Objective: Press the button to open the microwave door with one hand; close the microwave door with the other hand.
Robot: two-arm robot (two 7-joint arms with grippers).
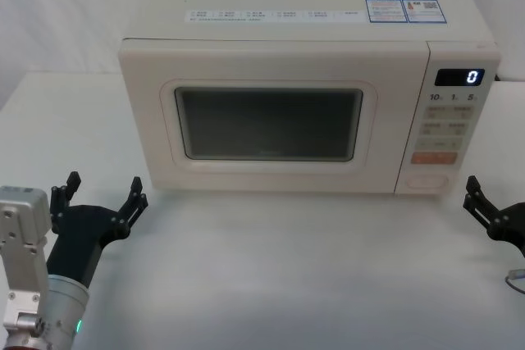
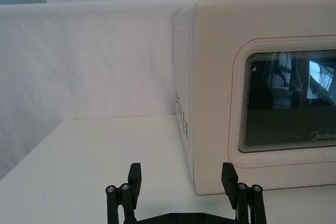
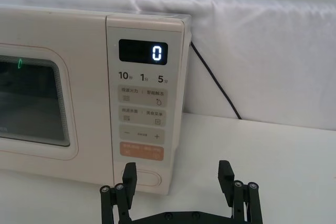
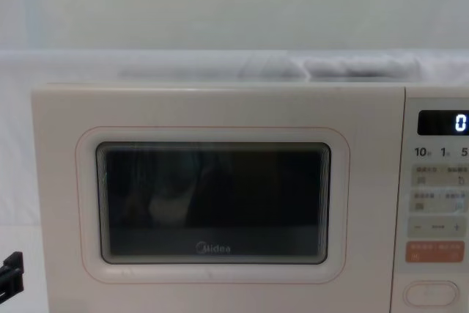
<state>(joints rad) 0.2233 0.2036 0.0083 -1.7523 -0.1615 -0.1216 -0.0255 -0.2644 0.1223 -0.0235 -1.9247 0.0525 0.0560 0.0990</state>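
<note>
Head view: the microwave door sits flush, closed, at the worktop centre; the button is at the control panel's near-right bottom. Left gripper spread, near left; right gripper at right edge. Left wrist view: fingers apart before the door's left corner. Right wrist view: right gripper spread, button just behind one finger; power cable behind.

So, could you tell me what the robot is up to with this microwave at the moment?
Nothing is being handled yet. The microwave door is shut, flush with the control panel, whose display reads 0. The right gripper hangs open in front of the panel's lower end, near the button but apart from it. The left gripper waits open over the table, in front of the microwave's left corner.
</note>
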